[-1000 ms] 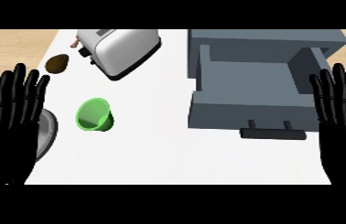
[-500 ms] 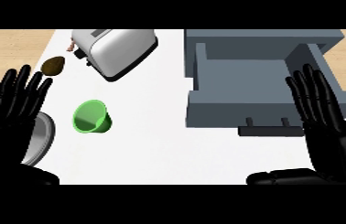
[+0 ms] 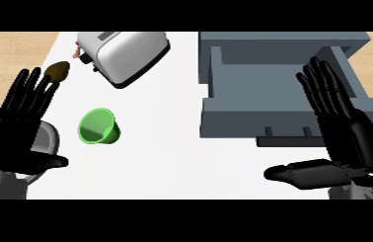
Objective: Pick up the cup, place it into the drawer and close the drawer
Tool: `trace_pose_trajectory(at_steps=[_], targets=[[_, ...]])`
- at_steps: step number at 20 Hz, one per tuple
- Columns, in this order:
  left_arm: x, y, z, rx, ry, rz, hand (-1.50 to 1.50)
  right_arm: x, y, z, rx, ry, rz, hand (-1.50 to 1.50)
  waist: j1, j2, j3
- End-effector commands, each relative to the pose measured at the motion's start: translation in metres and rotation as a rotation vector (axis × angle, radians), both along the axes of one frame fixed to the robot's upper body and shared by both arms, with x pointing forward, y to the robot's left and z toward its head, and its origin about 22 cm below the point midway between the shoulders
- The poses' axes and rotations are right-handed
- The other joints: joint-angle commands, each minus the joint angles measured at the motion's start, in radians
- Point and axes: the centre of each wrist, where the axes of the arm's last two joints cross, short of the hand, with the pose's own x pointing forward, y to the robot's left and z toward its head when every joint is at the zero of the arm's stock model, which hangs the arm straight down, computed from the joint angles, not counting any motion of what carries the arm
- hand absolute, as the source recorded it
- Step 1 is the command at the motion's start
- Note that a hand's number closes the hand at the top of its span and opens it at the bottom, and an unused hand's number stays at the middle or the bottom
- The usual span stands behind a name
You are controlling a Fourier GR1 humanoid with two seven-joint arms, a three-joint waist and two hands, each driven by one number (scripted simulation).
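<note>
Cup (image 3: 98, 127) stands upright on the counter (image 3: 175, 152), mouth up, just right of the left hand (image 3: 25, 122) (the nearer); both hands open, right hand (image 3: 339, 132) by the open drawer (image 3: 273, 95).

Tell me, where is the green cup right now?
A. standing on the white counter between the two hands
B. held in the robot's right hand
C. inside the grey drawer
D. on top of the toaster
A: the green cup stands on the white counter, apart from the open drawer, and neither the left hand nor the right hand touches it.
</note>
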Motion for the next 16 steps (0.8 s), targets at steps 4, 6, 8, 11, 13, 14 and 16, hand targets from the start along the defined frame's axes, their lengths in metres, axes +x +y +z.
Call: trace_pose_trajectory(at_steps=[4, 6, 8, 11, 13, 14, 16], targets=[[0.014, 0.013, -0.060, 0.046, 0.089, 0.027, -1.50, 0.004, 0.001, 0.004, 0.006, -0.029, 0.027, -1.50, -0.005, 0.000, 0.000], [0.021, 0.001, -0.066, 0.049, 0.113, 0.047, -1.50, 0.029, -0.012, 0.013, -0.016, -0.020, -0.001, -1.50, -0.002, 0.000, 0.000], [0.016, 0.030, -0.075, 0.041, 0.112, 0.081, -1.50, 0.016, -0.021, 0.026, -0.029, -0.035, 0.029, -1.50, -0.005, 0.000, 0.000], [0.016, 0.033, -0.105, 0.068, 0.145, 0.084, -1.50, 0.026, 0.000, 0.023, -0.018, -0.042, -0.001, -1.50, -0.005, 0.000, 0.000], [0.019, 0.034, -0.119, 0.078, 0.159, 0.097, -1.50, 0.041, -0.022, 0.015, 0.018, -0.058, 0.002, -1.50, -0.006, 0.002, 0.000], [0.003, 0.048, -0.127, 0.064, 0.171, 0.104, -1.50, 0.017, -0.031, 0.022, -0.013, -0.056, 0.001, -1.50, -0.008, 0.000, 0.000], [0.022, 0.051, -0.122, 0.066, 0.184, 0.091, -1.50, 0.025, -0.025, 0.026, -0.013, -0.051, -0.014, -1.50, -0.005, 0.000, 0.000]])
